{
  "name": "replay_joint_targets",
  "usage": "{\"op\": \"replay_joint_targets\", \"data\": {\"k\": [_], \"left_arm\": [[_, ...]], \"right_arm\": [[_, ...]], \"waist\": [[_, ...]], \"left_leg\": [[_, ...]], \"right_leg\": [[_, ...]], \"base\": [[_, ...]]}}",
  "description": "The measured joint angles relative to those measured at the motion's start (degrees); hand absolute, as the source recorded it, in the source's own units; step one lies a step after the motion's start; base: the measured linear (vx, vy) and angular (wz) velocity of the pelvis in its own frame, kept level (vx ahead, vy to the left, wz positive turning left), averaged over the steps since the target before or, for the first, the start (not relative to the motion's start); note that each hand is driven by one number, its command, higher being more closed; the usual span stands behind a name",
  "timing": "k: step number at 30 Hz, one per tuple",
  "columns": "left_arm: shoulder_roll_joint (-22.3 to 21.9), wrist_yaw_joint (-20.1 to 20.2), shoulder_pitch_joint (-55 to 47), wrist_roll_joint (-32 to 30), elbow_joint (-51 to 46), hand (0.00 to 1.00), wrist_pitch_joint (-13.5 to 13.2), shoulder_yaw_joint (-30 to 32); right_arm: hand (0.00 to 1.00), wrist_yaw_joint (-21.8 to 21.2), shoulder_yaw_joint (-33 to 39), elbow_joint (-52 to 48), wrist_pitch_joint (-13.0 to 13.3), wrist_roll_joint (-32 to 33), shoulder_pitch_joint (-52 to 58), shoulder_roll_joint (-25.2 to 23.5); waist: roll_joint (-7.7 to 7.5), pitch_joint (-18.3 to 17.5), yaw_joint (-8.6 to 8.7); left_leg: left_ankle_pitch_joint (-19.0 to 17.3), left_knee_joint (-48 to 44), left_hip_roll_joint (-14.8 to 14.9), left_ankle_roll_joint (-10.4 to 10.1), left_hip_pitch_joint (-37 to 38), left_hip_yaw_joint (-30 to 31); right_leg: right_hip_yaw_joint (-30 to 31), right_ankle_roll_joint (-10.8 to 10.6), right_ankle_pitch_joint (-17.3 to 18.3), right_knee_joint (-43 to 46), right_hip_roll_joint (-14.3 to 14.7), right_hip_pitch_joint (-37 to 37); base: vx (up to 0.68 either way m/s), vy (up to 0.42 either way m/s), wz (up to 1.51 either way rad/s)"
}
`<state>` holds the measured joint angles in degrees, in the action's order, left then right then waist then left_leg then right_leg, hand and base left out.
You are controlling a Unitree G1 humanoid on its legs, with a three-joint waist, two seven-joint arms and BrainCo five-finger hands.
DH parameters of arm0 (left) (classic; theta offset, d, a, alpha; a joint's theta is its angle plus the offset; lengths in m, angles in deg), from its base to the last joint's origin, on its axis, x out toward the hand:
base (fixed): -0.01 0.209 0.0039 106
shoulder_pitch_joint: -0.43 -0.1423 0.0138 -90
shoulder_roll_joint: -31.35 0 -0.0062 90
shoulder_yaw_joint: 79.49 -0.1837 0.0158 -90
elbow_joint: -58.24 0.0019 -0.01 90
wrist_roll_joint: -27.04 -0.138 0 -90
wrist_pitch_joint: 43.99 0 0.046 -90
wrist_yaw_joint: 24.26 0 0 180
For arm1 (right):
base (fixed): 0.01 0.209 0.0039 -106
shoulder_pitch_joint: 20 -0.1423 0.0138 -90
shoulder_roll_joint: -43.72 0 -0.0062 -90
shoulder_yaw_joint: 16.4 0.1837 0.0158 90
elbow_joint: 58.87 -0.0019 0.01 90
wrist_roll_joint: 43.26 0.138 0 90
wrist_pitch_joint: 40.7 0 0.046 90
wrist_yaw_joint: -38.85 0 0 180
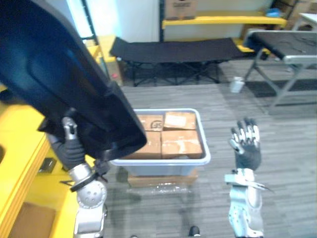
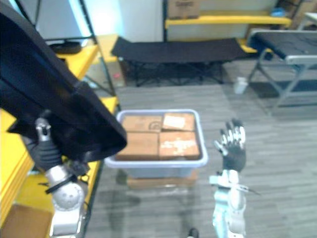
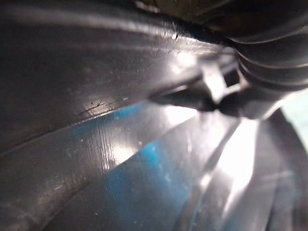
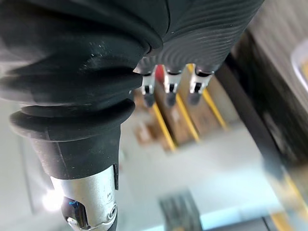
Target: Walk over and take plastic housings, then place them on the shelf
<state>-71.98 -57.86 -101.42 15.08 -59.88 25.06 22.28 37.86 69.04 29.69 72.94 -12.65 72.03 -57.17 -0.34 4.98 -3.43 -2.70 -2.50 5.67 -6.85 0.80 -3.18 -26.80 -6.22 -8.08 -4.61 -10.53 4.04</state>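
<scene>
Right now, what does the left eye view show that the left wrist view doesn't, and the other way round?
Left eye view adds the grey bin of cardboard boxes, the yellow shelf and the right hand, raised with fingers straight. Left wrist view adds fine scratches and blue glints on glossy plastic, seen very close. Both share the black plastic housing and the left hand against it.

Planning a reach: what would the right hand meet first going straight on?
Nothing close: the right hand points over bare floor beside the bin; perhaps the cot beyond, depth unclear.
</scene>
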Motion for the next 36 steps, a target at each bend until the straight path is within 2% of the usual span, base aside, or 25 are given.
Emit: {"op": "replay_joint_targets", "data": {"k": [1,3,6,9,12,15,19,23,24,25,26,29,33,36], "left_arm": [[-0.3,0.0,-0.8,0.0,-0.5,1.0,0.0,1.1],[-1.4,-0.6,-3.6,-0.1,-2.0,1.0,0.0,4.9],[-1.6,-1.9,-7.4,-0.3,-3.5,1.0,-0.1,9.1],[-3.2,-2.2,-9.1,-0.2,-3.7,1.0,-0.3,12.3],[-4.7,-2.1,-10.7,0.9,-3.8,1.0,-1.0,15.6],[-5.7,-1.6,-10.8,1.0,-3.8,1.0,-2.8,16.4],[-5.7,-1.2,-10.8,2.5,-3.8,1.0,-3.7,16.8],[-5.7,-1.1,-10.5,3.0,-3.8,1.0,-4.1,16.7],[-5.5,-0.1,-10.0,3.6,-3.8,1.0,-4.1,16.3],[-5.4,0.8,-9.4,4.4,-3.8,1.0,-4.2,15.8],[-5.4,1.8,-8.3,5.4,-3.8,1.0,-4.3,14.2],[-5.4,2.2,-8.2,7.5,-4.3,1.0,-4.4,12.4],[-5.3,1.2,-7.7,6.4,-5.0,1.0,-4.5,8.8],[-3.1,1.4,-6.1,5.9,-6.0,1.0,-4.5,6.6]], "right_arm": [[0.0,0.2,-1.1,0.7,-0.1,-0.1,-0.8,0.0],[0.0,1.0,-4.3,2.7,-0.5,-0.8,-3.0,-0.2],[0.0,1.1,-8.7,3.9,-1.5,-2.2,-5.8,-0.4],[0.0,1.3,-10.1,5.0,-2.3,-3.7,-8.4,-0.4],[0.0,3.2,-12.0,5.8,-4.0,-8.6,-10.5,-0.4],[0.0,3.8,-12.2,6.6,-5.5,-9.3,-10.8,-0.2],[0.0,3.7,-12.2,6.7,-6.6,-9.3,-10.8,0.5],[0.0,3.6,-12.1,6.6,-8.1,-9.4,-10.7,1.5],[0.0,3.7,-11.4,6.2,-8.7,-9.6,-10.0,1.5],[0.0,3.7,-10.7,5.6,-8.7,-9.9,-9.3,1.5],[0.0,4.0,-9.5,4.7,-8.8,-11.1,-7.7,2.1],[0.0,4.6,-9.1,4.6,-9.0,-13.6,-6.3,2.5],[0.0,2.9,-8.9,4.3,-8.6,-13.3,-6.3,2.0],[0.0,1.8,-7.6,4.1,-7.2,-13.4,-5.6,1.9]], "waist": [[-0.04,0.0,-0.75],[-0.39,-0.3,-3.58],[-1.66,-1.1,-6.67],[-2.34,-1.5,-8.63],[-2.49,-1.6,-9.08],[-2.53,-1.5,-9.96],[-2.37,-1.2,-9.89],[-2.55,0.5,-9.43],[-2.79,0.5,-8.01],[-2.9,0.6,-7.38],[-2.56,1.0,-6.66],[-2.42,2.2,-7.24],[-2.64,2.5,-6.67],[-3.19,2.6,-6.36]], "left_leg": [[0.1,0.0,-0.2,0.1,-0.1,0.7],[0.1,0.0,-0.9,0.2,-0.2,2.5],[0.3,-0.3,-1.7,0.5,-1.8,5.7],[0.3,-1.3,-2.6,0.6,-2.8,8.1],[0.0,-2.0,-3.3,0.7,-2.8,9.7],[-0.2,-2.1,-3.2,0.8,-2.8,9.8],[-0.3,-2.5,-3.1,0.8,-2.7,9.8],[-1.5,-4.2,-3.3,1.3,-3.5,8.9],[-1.9,-5.0,-3.0,2.2,-4.9,7.6],[-1.7,-5.6,-2.2,2.4,-5.8,5.1],[-0.2,-6.2,-0.9,1.4,-6.6,1.6],[0.7,-5.5,-2.4,1.4,-5.9,1.5],[1.0,-3.5,-3.4,2.0,-4.7,0.9],[0.5,-2.9,-4.0,2.8,-4.8,1.7]], "right_leg": [[-0.5,-0.1,0.0,0.0,-0.1,0.3],[-2.5,-0.5,0.3,0.0,-0.6,1.5],[-5.3,-1.1,0.8,0.0,-1.2,2.2],[-7.9,-1.3,1.3,0.0,-1.6,3.6],[-9.4,-1.7,2.5,0.0,-1.9,5.0],[-9.3,-1.4,3.4,0.1,-1.9,5.0],[-9.0,-1.3,4.2,1.7,-2.2,4.3],[-10.2,-1.3,4.2,1.8,-2.5,5.6],[-12.8,-1.4,4.2,1.7,-2.7,6.3],[-14.4,-1.7,4.3,1.7,-2.9,6.8],[-16.6,-2.1,4.1,2.3,-3.2,7.6],[-17.1,-2.1,4.2,4.2,-5.3,7.5],[-16.6,-1.0,5.0,6.8,-7.1,7.0],[-14.0,0.6,9.0,9.3,-7.9,6.2]], "base": [[0.01,0.026,0.71],[0.02,0.045,0.54],[0.01,0.031,0.51],[0.0,0.027,0.47],[-0.01,0.023,0.31],[-0.01,0.005,0.03],[0.0,0.016,-0.04],[0.0,0.017,0.1],[0.01,0.009,0.69],[0.05,0.022,1.19],[0.05,0.05,0.91],[0.06,0.15,0.31],[0.02,0.084,0.01],[0.0,0.021,0.11]]}}
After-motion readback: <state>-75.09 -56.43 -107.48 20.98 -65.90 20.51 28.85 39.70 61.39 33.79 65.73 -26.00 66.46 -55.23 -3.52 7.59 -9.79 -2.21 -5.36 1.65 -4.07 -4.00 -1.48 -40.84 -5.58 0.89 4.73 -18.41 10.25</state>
